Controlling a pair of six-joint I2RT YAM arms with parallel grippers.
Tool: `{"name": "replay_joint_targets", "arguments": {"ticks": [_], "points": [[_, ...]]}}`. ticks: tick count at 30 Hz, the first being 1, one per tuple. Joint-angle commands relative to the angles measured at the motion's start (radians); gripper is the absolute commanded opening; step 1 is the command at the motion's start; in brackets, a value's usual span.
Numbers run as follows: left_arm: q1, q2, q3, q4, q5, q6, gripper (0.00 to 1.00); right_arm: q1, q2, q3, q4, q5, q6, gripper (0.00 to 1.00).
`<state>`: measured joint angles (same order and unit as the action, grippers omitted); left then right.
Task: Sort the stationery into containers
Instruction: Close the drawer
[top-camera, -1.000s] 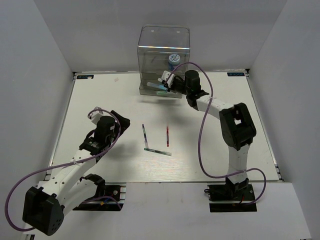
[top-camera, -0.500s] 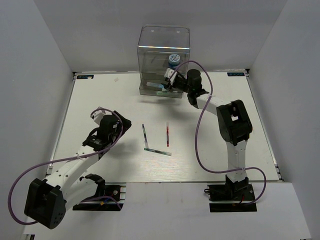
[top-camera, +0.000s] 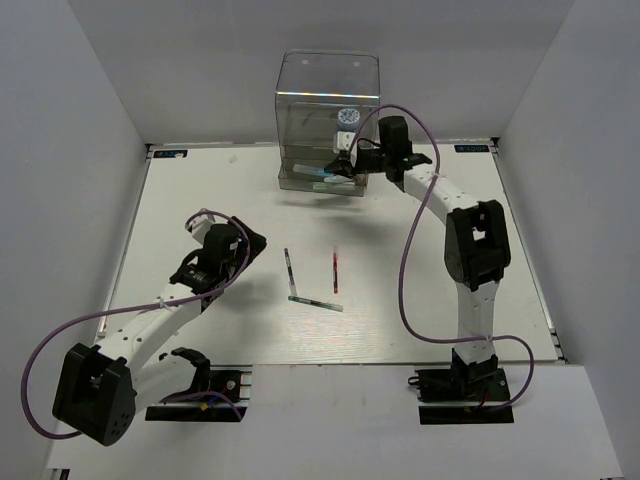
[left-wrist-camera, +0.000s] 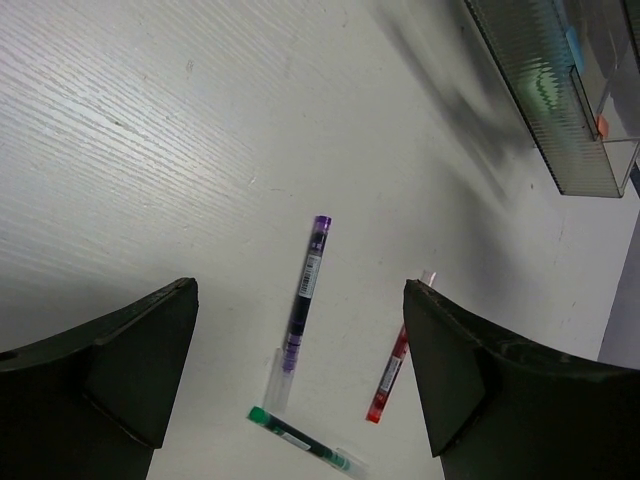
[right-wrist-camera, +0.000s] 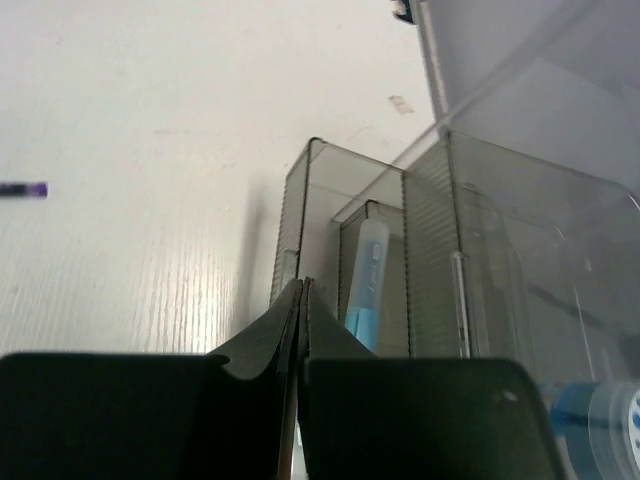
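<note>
The clear organiser (top-camera: 328, 110) stands at the back, with the blue-and-white tape roll (top-camera: 347, 117) in its tall compartment and a light-blue marker (top-camera: 318, 172) in a lower drawer. My right gripper (top-camera: 345, 166) is shut at the drawer front; its wrist view shows the closed tips (right-wrist-camera: 303, 287) just before the marker (right-wrist-camera: 365, 285) and the tape roll (right-wrist-camera: 612, 425). A dark pen (top-camera: 288, 270), red pen (top-camera: 335, 272) and green pen (top-camera: 316, 302) lie mid-table. My left gripper (top-camera: 246, 246) is open, left of them, with the dark pen (left-wrist-camera: 306, 290), red pen (left-wrist-camera: 388, 375) and green pen (left-wrist-camera: 298, 438) ahead.
White walls enclose the table on the left, back and right. The organiser's ribbed grey drawers (left-wrist-camera: 545, 95) jut forward from its base. Purple cables loop from both arms. The arm bases sit at the near edge.
The right wrist has swung right and back along the organiser front, with its jaws staying at the drawer. The left gripper has edged right toward the pens.
</note>
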<state>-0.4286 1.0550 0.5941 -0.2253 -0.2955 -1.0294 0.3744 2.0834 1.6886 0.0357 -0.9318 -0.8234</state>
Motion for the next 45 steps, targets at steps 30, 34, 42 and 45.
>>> {"name": "replay_joint_targets", "arguments": {"ticks": [30, 34, 42, 45], "points": [[-0.004, 0.247, 0.094, 0.369, 0.170, -0.021, 0.88, 0.034, 0.175, 0.085, 0.056, 0.582, -0.119, 0.00], [0.005, 0.332, 0.150, 0.438, 0.194, -0.031, 0.83, 0.037, 0.190, 0.089, 0.101, 0.646, -0.112, 0.00], [0.005, 0.543, 0.248, 0.602, 0.213, -0.040, 0.75, 0.034, 0.173, 0.057, 0.128, 0.677, -0.105, 0.00], [0.005, 0.612, 0.297, 0.696, 0.213, -0.061, 0.71, 0.035, 0.124, -0.029, 0.180, 0.663, -0.094, 0.00]]}}
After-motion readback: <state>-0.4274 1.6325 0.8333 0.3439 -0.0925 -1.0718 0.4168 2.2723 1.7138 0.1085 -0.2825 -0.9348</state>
